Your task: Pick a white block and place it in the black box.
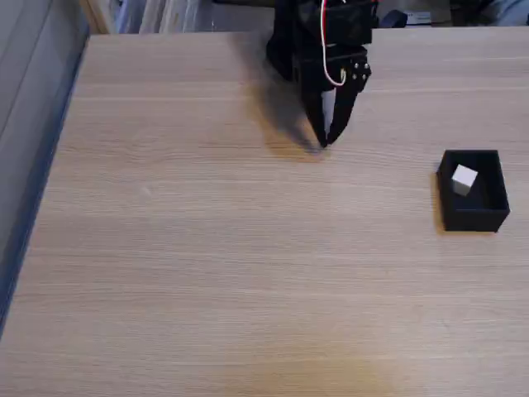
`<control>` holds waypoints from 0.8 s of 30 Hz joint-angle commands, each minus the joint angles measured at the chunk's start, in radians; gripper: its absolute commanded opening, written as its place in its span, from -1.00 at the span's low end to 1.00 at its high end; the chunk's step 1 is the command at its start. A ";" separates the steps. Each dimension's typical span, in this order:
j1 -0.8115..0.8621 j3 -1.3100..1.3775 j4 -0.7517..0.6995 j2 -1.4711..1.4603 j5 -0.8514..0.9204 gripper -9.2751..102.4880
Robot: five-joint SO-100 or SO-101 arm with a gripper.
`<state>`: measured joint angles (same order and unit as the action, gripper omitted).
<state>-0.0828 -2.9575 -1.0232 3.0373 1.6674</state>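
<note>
Item, fixed view: arm reaches down from the far table edge, gripper point(325, 142) pointing down at the wooden table point(207, 248), fingers seemingly together, holding nothing. White block point(464, 179) lies inside the black box point(474, 218), at right, well apart

White block point(464, 179) inside black box point(473, 217)

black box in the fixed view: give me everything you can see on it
The black box is a small matte black, open-topped rectangular container with thin walls, seemingly plastic. It sits flat and upright on the light wood-grain table, near the right edge of the fixed view. Inside lies the white block, a tiny cube toward the back left part of the interior. Nothing else touches the box; the gripper is well apart, to the upper left.
</note>
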 commanded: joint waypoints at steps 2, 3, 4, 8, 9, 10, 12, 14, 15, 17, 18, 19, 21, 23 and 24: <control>0.061 -0.110 0.043 0.110 0.006 -0.83; 0.069 -0.140 0.049 0.135 -0.003 -0.83; 0.075 -0.147 0.031 0.156 -0.017 -0.83; 0.018 -0.147 -0.026 0.186 -0.166 -0.83; 0.006 -0.149 -0.078 0.212 -0.192 -0.83; 0.000 -0.149 -0.138 0.241 -0.216 -0.83; -0.012 -0.149 -0.238 0.293 -0.270 -0.83; -0.006 -0.149 -0.290 0.293 -0.290 -0.83; 0.006 -0.149 -0.293 0.293 -0.310 -0.83; 0.025 -0.150 -0.293 0.293 -0.318 -0.83; 0.028 -0.150 -0.293 0.293 -0.319 -0.83; 0.032 -0.150 -0.293 0.293 -0.318 -0.83; 0.043 -0.150 -0.293 0.293 -0.313 -0.83; 0.044 -0.150 -0.293 0.293 -0.311 -0.83; 0.043 -0.150 -0.293 0.293 -0.310 -0.83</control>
<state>-0.0414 -3.0925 -1.3131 3.3257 1.3591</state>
